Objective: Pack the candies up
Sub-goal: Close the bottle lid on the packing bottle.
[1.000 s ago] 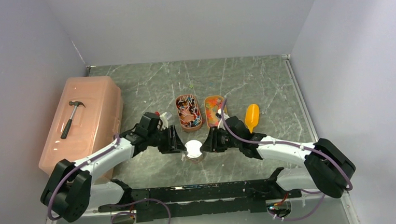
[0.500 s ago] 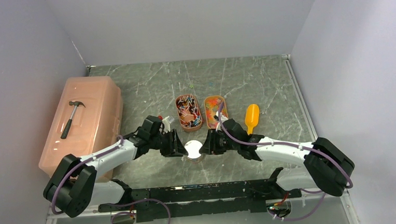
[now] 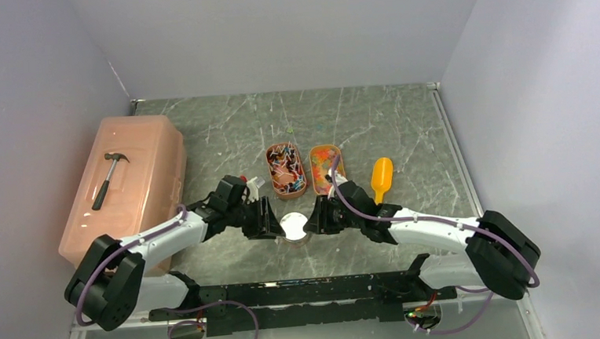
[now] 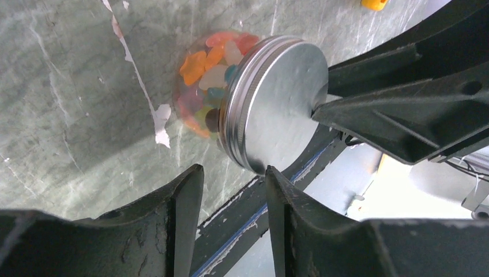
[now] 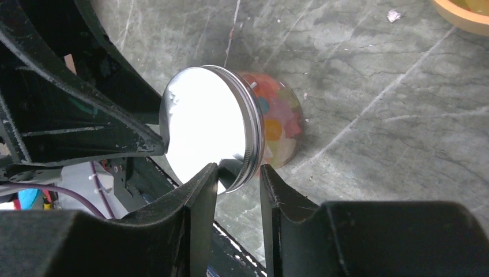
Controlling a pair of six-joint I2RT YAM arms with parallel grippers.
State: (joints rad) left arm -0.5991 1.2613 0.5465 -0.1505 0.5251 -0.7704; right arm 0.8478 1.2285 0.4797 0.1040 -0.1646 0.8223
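A small clear jar (image 3: 292, 226) stands on the green marbled tabletop (image 3: 388, 125), close to the near edge and between the two arms. It is full of candies (image 4: 199, 81); orange, pale and green ones show through the wall. A silver metal lid (image 4: 277, 104) sits on top of it.

The left hand (image 3: 276, 222) is at 9 o'clock of the jar and the right hand (image 3: 309, 220) at 3 o'clock, both with their tips at the lid. In the left wrist view the fingers (image 4: 184, 213) stand a little apart and the rim of the lid lies just at their tips. In the right wrist view the fingers (image 5: 199, 213) are also a little apart, with the rim of the lid between the tips. For both hands I cannot tell if they pinch the lid or only touch it.

At 12 o'clock of the jar two oval orange trays lie side by side. The left tray (image 3: 289, 194) holds more candies in red, blue and white wrappers. The right tray (image 3: 313, 167) holds glossy orange and yellow ones, and the right arm covers its near end. A yellow-orange scoop (image 3: 381, 176) lies at 2 o'clock of the jar, near the right tray but apart from it. At 9 o'clock, well apart, stands a translucent pink plastic box (image 3: 146, 147) with a hammer (image 3: 109, 179) on top.
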